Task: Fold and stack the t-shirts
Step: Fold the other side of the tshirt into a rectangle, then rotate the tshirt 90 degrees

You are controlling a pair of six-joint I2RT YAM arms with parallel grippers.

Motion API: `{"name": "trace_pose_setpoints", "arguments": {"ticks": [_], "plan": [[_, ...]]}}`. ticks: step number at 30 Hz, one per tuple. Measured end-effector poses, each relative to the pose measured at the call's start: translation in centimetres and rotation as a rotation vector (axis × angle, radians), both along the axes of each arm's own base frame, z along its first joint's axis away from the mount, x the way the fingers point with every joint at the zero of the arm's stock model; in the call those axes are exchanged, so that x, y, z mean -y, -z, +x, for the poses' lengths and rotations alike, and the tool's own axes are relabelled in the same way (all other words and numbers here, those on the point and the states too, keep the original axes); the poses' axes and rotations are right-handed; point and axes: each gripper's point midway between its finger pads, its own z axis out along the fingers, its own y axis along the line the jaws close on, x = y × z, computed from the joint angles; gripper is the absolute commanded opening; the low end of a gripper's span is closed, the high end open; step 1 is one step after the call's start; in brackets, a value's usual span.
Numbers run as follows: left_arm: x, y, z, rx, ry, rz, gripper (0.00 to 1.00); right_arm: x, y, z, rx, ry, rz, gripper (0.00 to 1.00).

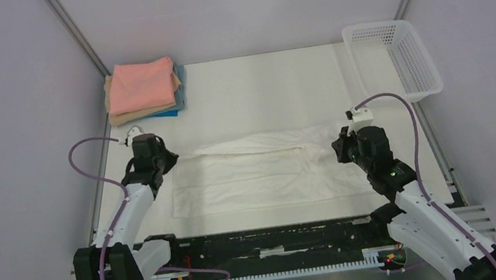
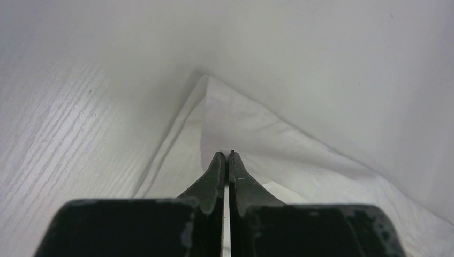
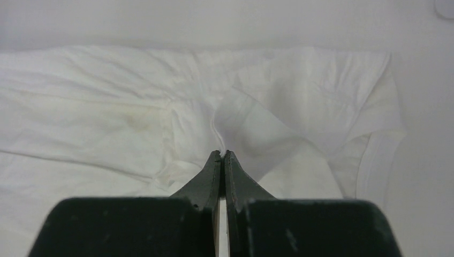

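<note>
The white t-shirt (image 1: pixel 256 171) lies spread across the middle of the table, partly folded lengthwise. My left gripper (image 1: pixel 169 157) is shut on its left edge; the left wrist view shows the fingertips (image 2: pixel 226 155) pinching a raised fold of the white cloth (image 2: pixel 251 128). My right gripper (image 1: pixel 338 144) is shut on its right end; the right wrist view shows the tips (image 3: pixel 222 154) pinching the cloth (image 3: pixel 278 107). A stack of folded t-shirts sits at the far left: salmon-pink (image 1: pixel 143 83) on top, tan (image 1: pixel 127 115) under it, blue (image 1: pixel 179 91) at the bottom.
A white plastic mesh basket (image 1: pixel 404 54) stands at the far right corner. Purple cables loop over both arms. A black rail (image 1: pixel 273 242) runs along the table's near edge between the arm bases.
</note>
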Motion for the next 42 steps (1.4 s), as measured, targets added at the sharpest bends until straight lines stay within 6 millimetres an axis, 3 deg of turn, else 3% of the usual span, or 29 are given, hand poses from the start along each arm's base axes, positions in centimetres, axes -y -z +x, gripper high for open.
{"name": "trace_pose_setpoints", "arguments": {"ticks": [3,4,7,9,11,14,19,22,26,31,37,42], "plan": [[-0.7,0.4,-0.7,-0.017,-0.041,0.020,0.07,0.0,1.7,-1.8,-0.068,-0.024,-0.011,0.12],[-1.0,0.6,-0.9,-0.028,-0.054,0.027,0.15,0.1,2.5,-2.5,-0.101,-0.031,-0.014,0.17],[-1.8,1.5,-2.0,-0.079,-0.098,0.050,0.57,0.4,4.9,-4.7,-0.196,-0.038,-0.017,0.33],[-2.3,2.0,-2.7,-0.111,-0.139,0.059,0.66,0.8,6.5,-6.4,-0.262,-0.038,-0.023,0.55],[-2.7,2.3,-3.3,-0.135,-0.167,0.068,0.69,0.8,6.8,-7.7,-0.293,-0.050,-0.011,0.97],[-3.1,1.8,-4.0,-0.155,-0.189,0.079,0.76,0.0,5.7,-8.4,-0.268,-0.096,0.037,0.98],[-2.3,-1.1,-2.8,-0.083,-0.160,0.039,0.79,-0.7,1.5,-7.6,-0.148,-0.121,0.080,0.98],[-0.5,-1.9,-1.8,-0.058,-0.088,-0.020,0.80,-1.0,-0.1,-6.7,-0.105,-0.119,0.099,0.98],[2.8,-1.0,-0.8,-0.075,0.039,-0.086,0.81,-1.6,-0.4,-5.4,-0.103,-0.119,0.112,0.98],[6.7,1.5,0.0,-0.135,0.173,-0.142,0.81,-2.6,1.7,-3.8,-0.163,-0.087,0.164,0.98],[7.2,5.5,-0.5,-0.256,0.184,-0.143,0.81,-1.8,9.7,-4.8,-0.360,0.041,0.172,0.98],[7.2,6.3,-0.7,-0.260,0.186,-0.143,0.81,-1.8,9.8,-1.5,-0.312,0.126,0.209,0.98]]}}
